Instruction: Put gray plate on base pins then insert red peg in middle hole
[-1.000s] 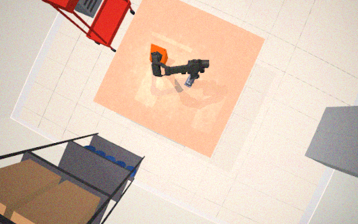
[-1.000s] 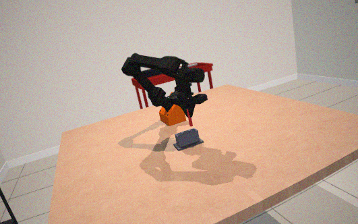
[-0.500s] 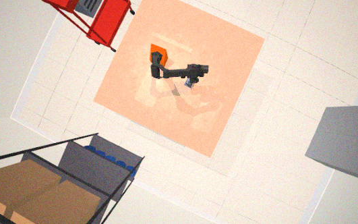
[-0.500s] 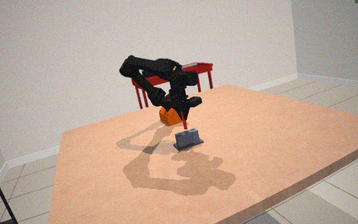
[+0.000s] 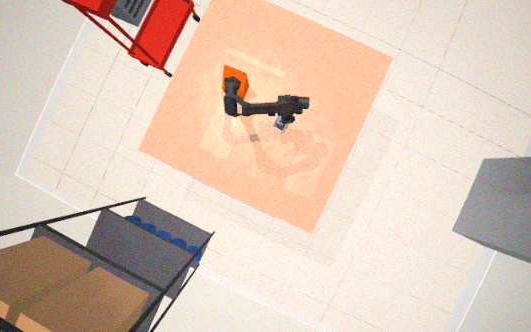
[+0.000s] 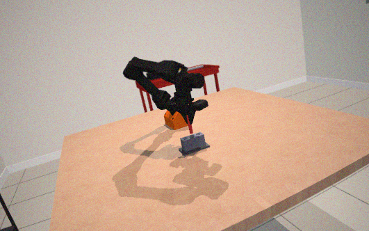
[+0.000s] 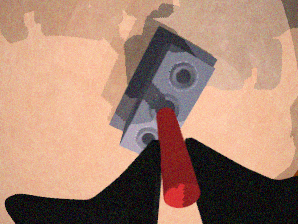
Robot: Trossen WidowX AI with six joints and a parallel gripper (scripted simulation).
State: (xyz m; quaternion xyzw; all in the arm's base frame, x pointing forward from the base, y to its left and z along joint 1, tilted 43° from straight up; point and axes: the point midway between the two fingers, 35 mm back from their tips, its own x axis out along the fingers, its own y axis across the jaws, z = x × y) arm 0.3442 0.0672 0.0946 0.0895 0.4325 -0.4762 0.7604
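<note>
The pale wood table (image 5: 185, 130) (image 6: 292, 139) (image 7: 60, 100) carries 1 gray base (image 6: 206, 146) (image 7: 142, 70) and 1 orange block (image 5: 242, 80) (image 6: 175, 122).

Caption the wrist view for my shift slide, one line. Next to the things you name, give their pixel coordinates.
Red peg (image 7: 176, 155) clamped in the gripper (image 7: 172, 145), its far end overlapping the middle hole of the gray plate (image 7: 196, 95) in this view.
</note>
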